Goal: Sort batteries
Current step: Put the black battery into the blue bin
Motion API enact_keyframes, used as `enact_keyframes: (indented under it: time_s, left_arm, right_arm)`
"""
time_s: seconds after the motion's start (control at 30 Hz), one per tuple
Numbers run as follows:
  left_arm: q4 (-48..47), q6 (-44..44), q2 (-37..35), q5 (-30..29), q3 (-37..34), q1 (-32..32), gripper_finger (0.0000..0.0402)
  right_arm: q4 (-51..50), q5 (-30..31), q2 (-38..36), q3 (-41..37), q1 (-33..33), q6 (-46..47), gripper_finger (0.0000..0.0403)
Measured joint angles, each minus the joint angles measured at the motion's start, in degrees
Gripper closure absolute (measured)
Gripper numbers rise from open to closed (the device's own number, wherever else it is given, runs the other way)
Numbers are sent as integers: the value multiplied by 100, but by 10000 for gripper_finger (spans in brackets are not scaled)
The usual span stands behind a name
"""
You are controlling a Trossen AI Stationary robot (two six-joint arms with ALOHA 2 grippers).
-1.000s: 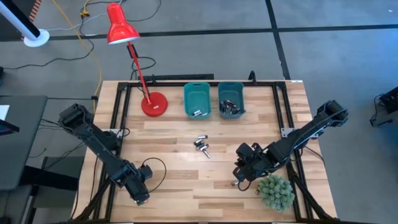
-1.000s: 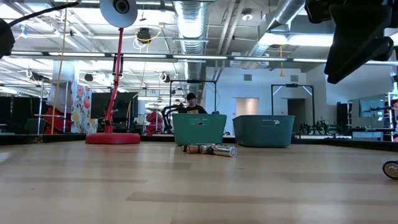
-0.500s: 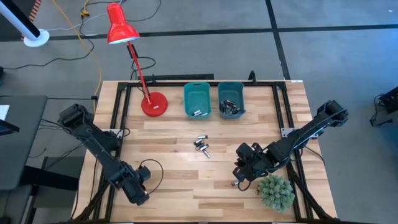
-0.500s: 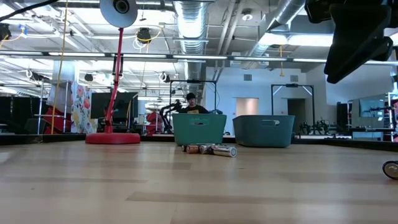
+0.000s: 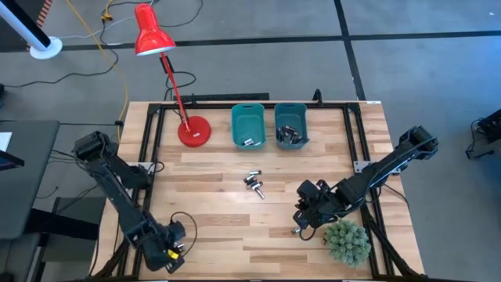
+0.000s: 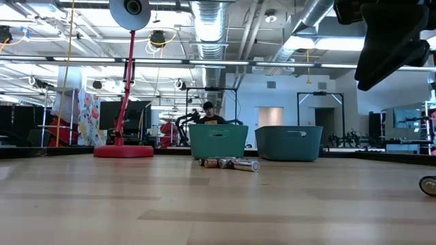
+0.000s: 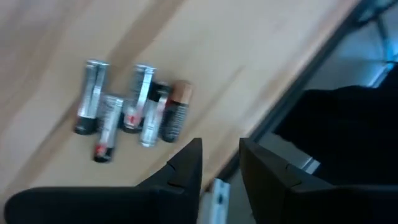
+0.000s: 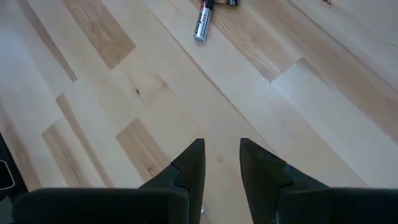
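Several batteries lie loose on the wooden table's middle; in the low view these batteries lie in front of the bins. Another group of several batteries lies on the wood near a table edge, just ahead of my left gripper. In the high view, that left gripper hangs over the near-left corner, open and with nothing in it. My right gripper hovers open over bare wood at the near right. One battery shows ahead of my right gripper.
Two teal bins stand at the far middle, the right one holding several dark cells. A red desk lamp stands left of them. A green plant ball sits beside my right gripper. A black frame runs along the table's edges.
My left gripper has swung toward the table's near-left corner, rising a little and rolling as it went. My right arm has kept still, and the batteries in the middle have not moved.
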Motion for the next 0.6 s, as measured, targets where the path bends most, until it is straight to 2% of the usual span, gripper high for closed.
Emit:
enact_keyframes:
  time_s: [0.27,0.5,0.6]
  left_arm:
    - [-48,-272,53,-827,556,-275,334]
    - [-111,63,1097,-564,1159,-301,354]
    - [-744,133,1526,-392,1467,-302,359]
  right_arm:
    - [18,0,0,0,14,0,287]
    - [75,26,0,0,54,0,287]
    - [75,39,0,2,72,-23,287]
